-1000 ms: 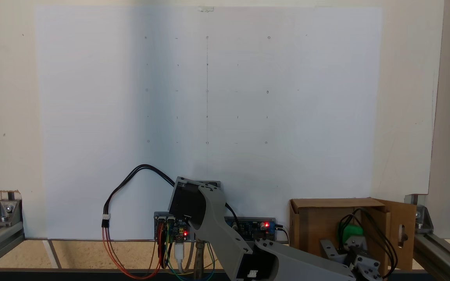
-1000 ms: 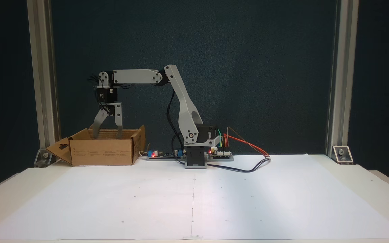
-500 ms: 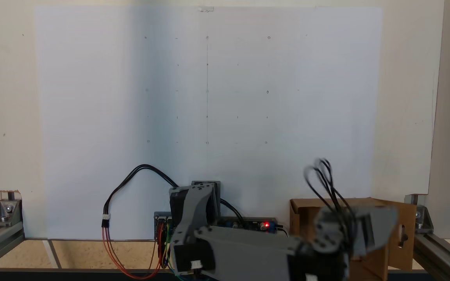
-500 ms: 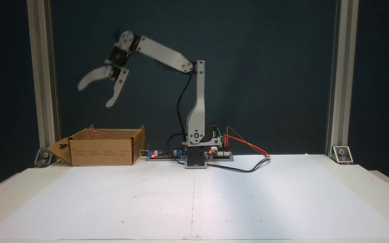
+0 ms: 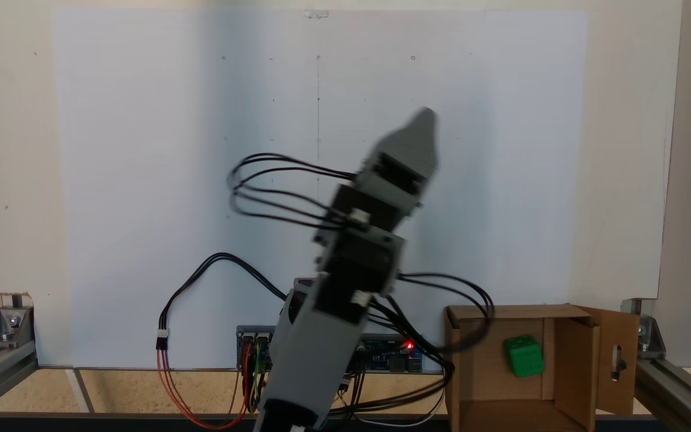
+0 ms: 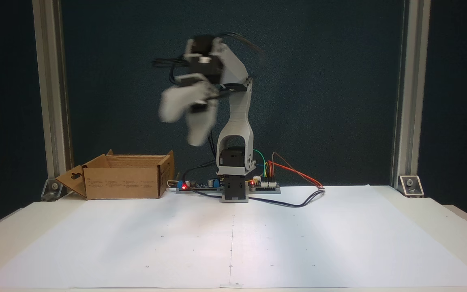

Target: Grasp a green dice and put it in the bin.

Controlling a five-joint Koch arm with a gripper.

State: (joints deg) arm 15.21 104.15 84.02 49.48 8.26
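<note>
1. The fixed view from above looks into the brown corrugated cardboard box (image 5: 501, 360) with its flaps up, standing at the lower right corner of the white paper-covered surface (image 5: 141, 180). The small bright green plastic dice (image 5: 523, 356) lies inside it on the box floor, near the inner wall on the right side of this view. The grey plastic robot arm (image 5: 345, 282) reaches up over the paper, blurred; its hand (image 5: 420, 129) shows as one pointed grey shape, so I cannot tell its opening here.

2. The fixed view from the front shows the same box (image 6: 122, 180) from outside, at the left of the surface (image 6: 233, 243), its walls hiding the dice. The hand (image 6: 183, 123) hangs high beside the arm's base, well apart from the box, blurred, its two fingers (image 6: 172, 104) spread apart and holding nothing.
</note>
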